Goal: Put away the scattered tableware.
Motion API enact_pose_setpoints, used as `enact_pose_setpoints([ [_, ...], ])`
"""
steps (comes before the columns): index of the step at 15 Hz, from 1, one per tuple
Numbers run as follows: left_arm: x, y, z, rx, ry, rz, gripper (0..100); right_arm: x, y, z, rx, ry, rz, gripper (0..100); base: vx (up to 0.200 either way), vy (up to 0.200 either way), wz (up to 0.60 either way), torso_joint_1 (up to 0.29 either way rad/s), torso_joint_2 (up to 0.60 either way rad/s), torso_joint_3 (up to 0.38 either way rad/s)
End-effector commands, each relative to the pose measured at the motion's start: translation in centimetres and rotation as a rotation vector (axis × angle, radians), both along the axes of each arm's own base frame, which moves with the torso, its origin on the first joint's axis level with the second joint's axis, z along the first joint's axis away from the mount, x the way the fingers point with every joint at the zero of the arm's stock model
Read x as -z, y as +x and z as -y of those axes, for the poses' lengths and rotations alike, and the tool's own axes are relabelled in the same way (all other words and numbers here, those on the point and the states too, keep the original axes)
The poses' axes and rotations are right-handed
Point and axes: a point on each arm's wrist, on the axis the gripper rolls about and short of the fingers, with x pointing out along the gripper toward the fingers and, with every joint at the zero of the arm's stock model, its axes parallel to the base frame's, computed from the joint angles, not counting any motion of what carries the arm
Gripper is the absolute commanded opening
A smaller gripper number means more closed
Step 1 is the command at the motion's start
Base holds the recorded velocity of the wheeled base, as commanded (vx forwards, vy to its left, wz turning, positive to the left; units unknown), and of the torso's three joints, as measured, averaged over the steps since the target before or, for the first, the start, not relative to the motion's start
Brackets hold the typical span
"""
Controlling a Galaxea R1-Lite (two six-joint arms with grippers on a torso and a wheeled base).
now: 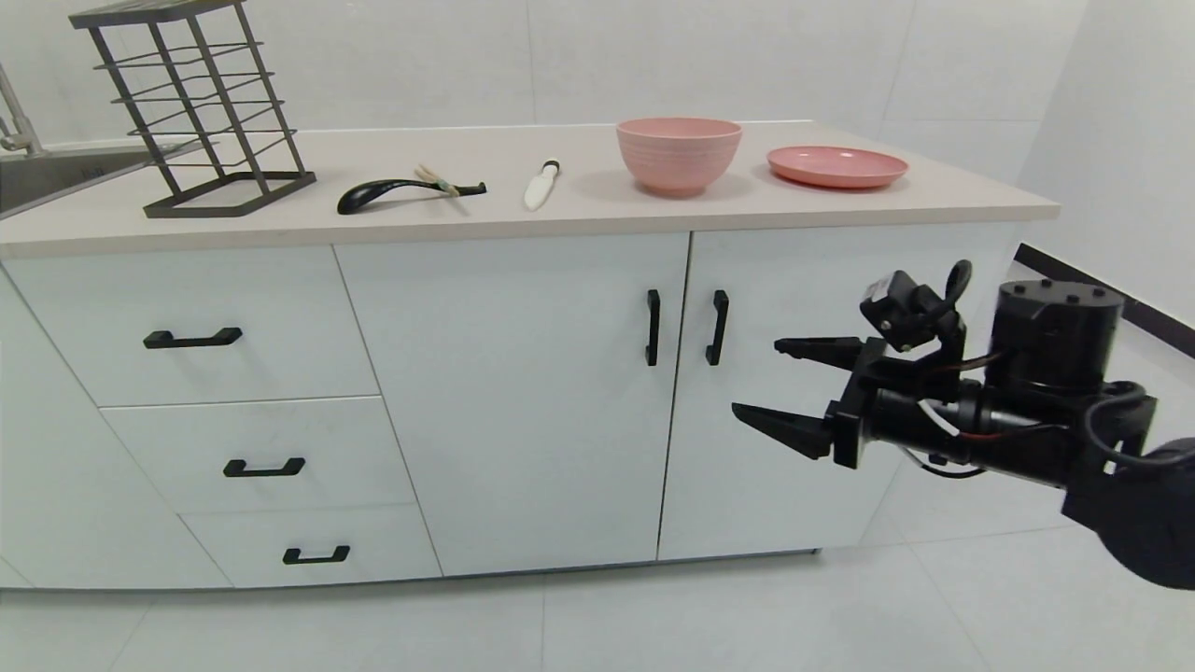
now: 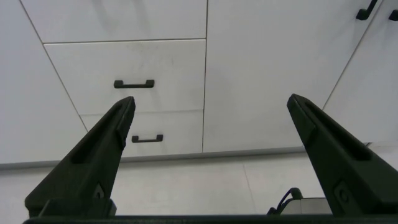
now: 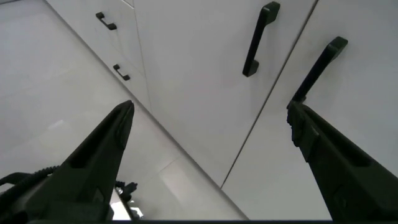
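Head view: nothing is judged put away yet. Spoon (image 1: 392, 193), knife (image 1: 541, 185), bowl (image 1: 679, 154) and plate (image 1: 837, 166) are seen on the bench (image 1: 280, 224), right of the rack (image 1: 201, 103). Right gripper (image 1: 758, 379) and left gripper (image 2: 211, 102) are held empty, fingers wide.

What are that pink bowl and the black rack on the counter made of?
Pink bowl: probably matte plastic or melamine, judging by its even colour and dull sheen; ceramic is possible. Black rack: thin straight rods, looks like painted metal wire.

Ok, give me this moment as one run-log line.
right end effector open, near cabinet doors | left end effector open, facing drawers | bowl, plate, spoon, knife on countertop
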Motion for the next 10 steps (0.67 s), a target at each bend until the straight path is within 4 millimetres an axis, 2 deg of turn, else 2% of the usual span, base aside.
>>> enact_pose_setpoints([
  [1, 0.0, 0.0, 0.0, 0.000, 0.000, -0.001, 100, 2.4, 2.9, -1.0, 0.002, -0.011, -0.028, 100, 0.000, 0.000, 0.00, 0.000, 0.00, 0.000],
  [4, 0.0, 0.0, 0.0, 0.002, 0.000, -0.001, 100, 4.1, 6.3, -1.6, 0.025, 0.010, 0.027, 100, 0.000, 0.000, 0.00, 0.000, 0.00, 0.000],
  [10, 0.0, 0.0, 0.0, 0.002, 0.001, -0.001, 100, 4.5, 8.4, -0.4, 0.077, 0.014, 0.045, 100, 0.000, 0.000, 0.00, 0.000, 0.00, 0.000],
])
